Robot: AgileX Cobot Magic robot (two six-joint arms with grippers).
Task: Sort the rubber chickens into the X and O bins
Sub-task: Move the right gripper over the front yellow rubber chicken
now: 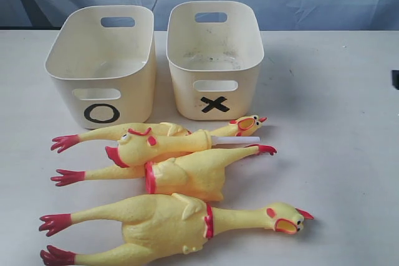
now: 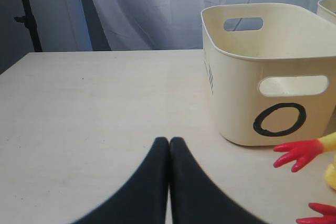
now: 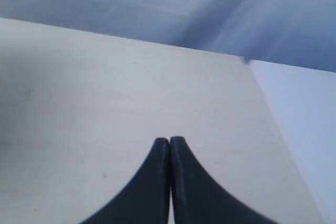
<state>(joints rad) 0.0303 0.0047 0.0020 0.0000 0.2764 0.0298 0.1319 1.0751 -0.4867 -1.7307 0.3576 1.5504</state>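
Note:
The O bin (image 1: 100,66) and the X bin (image 1: 215,60) stand side by side at the back of the table, both with nothing in them. Just in front of them two rubber chickens lie piled together (image 1: 181,175), one head (image 1: 246,124) pointing right below the X. The largest chicken (image 1: 168,222) lies nearest, head to the right. Neither gripper shows in the exterior view. My left gripper (image 2: 169,141) is shut and holds nothing, well above the table left of the O bin (image 2: 273,72), with red chicken feet (image 2: 296,153) nearby. My right gripper (image 3: 169,141) is shut over bare table.
A pale table (image 1: 336,154) carries everything, with grey drapery behind it. In the right wrist view the table's edge (image 3: 273,119) runs close beside the gripper. A dark object (image 1: 394,79) shows at the right border of the exterior view.

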